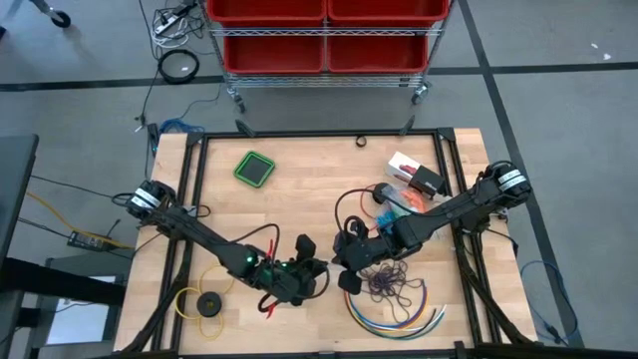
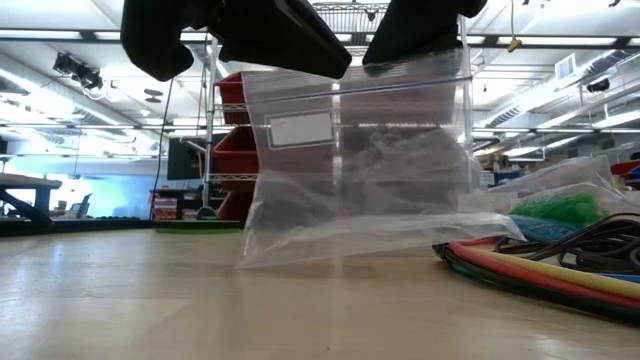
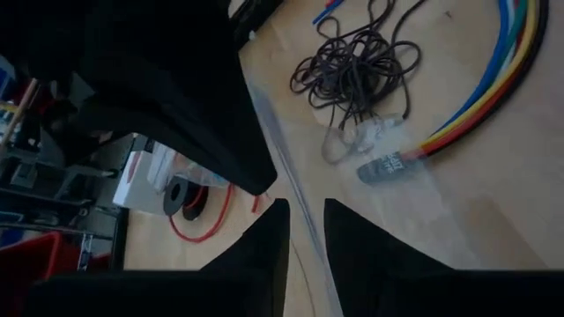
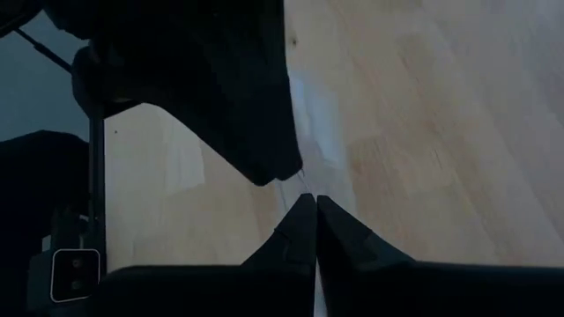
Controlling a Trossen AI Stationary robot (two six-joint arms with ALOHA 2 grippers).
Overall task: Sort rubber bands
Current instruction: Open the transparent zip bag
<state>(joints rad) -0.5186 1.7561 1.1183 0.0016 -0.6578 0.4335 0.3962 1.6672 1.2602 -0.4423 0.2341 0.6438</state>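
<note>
Both grippers meet at table centre on a clear plastic zip bag (image 2: 360, 160) hanging upright, bottom edge on the wooden table (image 2: 200, 310). Right gripper (image 4: 308, 201) jaws are clenched on the bag's top edge; left gripper (image 3: 304, 211) jaws straddle that edge with a narrow gap, grip unclear. Dark purple rubber bands (image 1: 391, 286) lie just beside them, next to multicoloured cables (image 1: 399, 317); green rubber bands (image 2: 565, 208) sit farther off.

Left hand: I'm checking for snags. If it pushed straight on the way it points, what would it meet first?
Probably the right gripper's fingers, just ahead of its fingertips; depth is unclear.
</note>
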